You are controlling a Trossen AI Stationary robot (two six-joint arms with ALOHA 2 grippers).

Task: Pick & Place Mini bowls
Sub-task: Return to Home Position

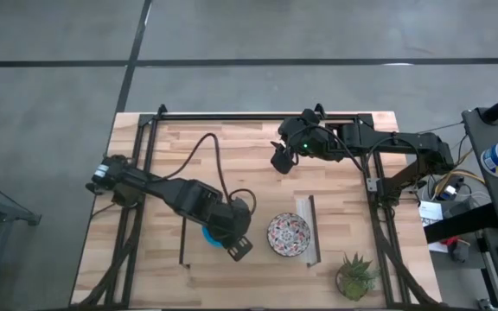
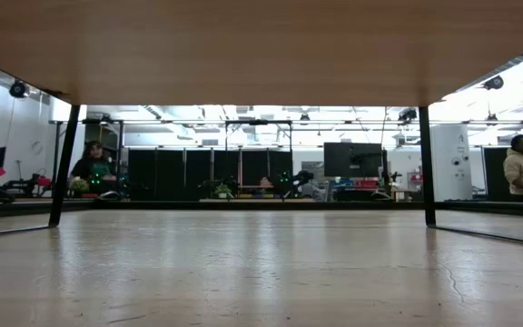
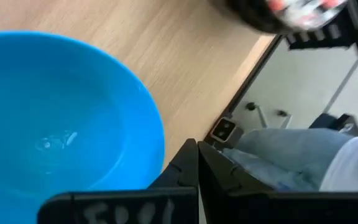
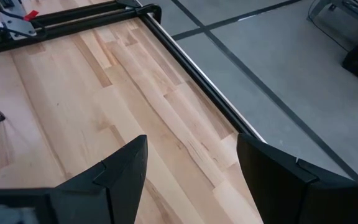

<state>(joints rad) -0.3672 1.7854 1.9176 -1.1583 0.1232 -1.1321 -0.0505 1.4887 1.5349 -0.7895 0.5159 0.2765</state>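
Observation:
Two mini bowls show in the high view. A plain blue bowl (image 1: 207, 233) sits on a raised wooden shelf, partly under my left arm, and a white bowl with a red floral pattern (image 1: 289, 234) stands to its right. The other bowls are out of view. My left gripper (image 1: 236, 245) is shut at the blue bowl's right near side. In the left wrist view the blue bowl (image 3: 61, 124) fills the space beside the shut fingers (image 3: 182, 171). My right gripper (image 1: 281, 161) hangs open over bare table farther back, its fingers (image 4: 126, 165) wide apart. My left gripper stands shut right beside the blue bowl's rim (image 3: 159, 140). Both fingers are outside the bowl. I cannot tell whether they touch it.
A small green plant (image 1: 355, 275) stands at the table's near right corner. Thin black bars (image 1: 310, 226) lie beside the patterned bowl, and another (image 1: 182, 242) lies left of the blue one. A black frame (image 1: 258, 115) edges the table. A person's jeans (image 3: 291, 155) show past the near edge.

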